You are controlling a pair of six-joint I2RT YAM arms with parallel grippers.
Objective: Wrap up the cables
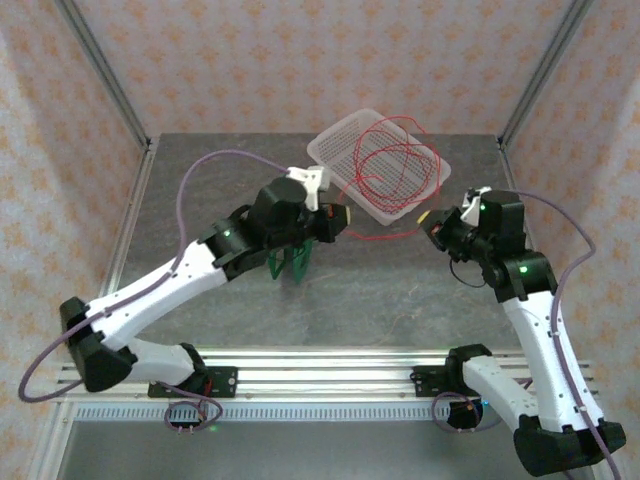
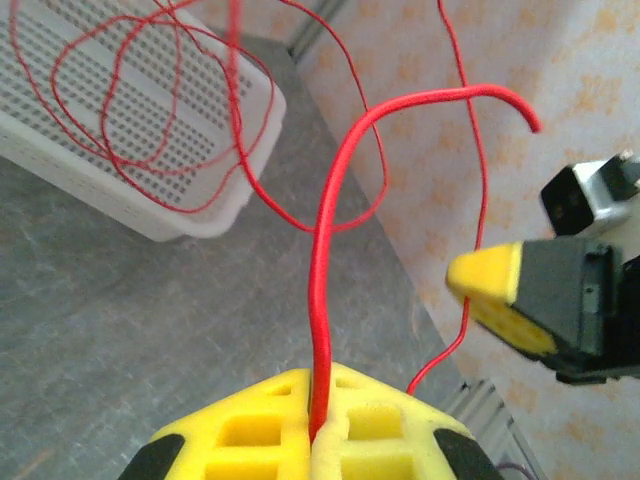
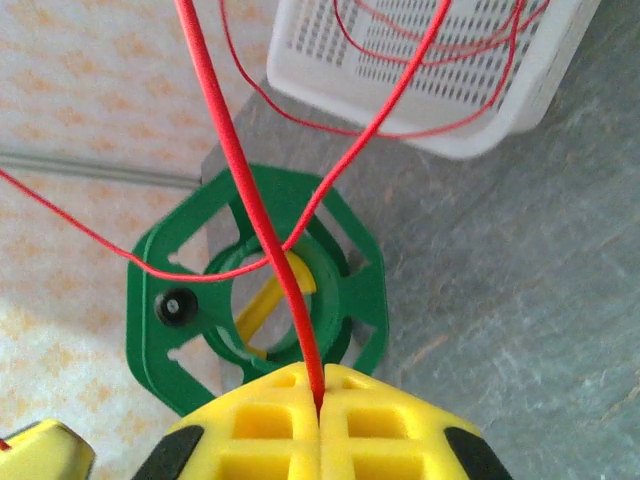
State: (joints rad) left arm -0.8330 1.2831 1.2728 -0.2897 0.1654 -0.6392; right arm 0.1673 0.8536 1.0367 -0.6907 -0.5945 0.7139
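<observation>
Soft, even light falls from overhead, bright without glare. The arms throw only faint, fuzzy shadows on the grey table [image 1: 400,300]. The wallpaper [image 2: 560,60] looks pale, a little washed out. Close to the wrist lenses the yellow pads [image 3: 360,430] and the red wire [image 2: 322,300] stay crisp; the white basket [image 3: 500,110] is softer.

Basket [image 1: 345,140] at table [image 1: 400,300] far centre; cables [image 1: 398,168] looped in basket, strand trailing over near rim; spool [image 1: 293,262] before basket, toward left, under left arm [image 1: 180,275].
</observation>
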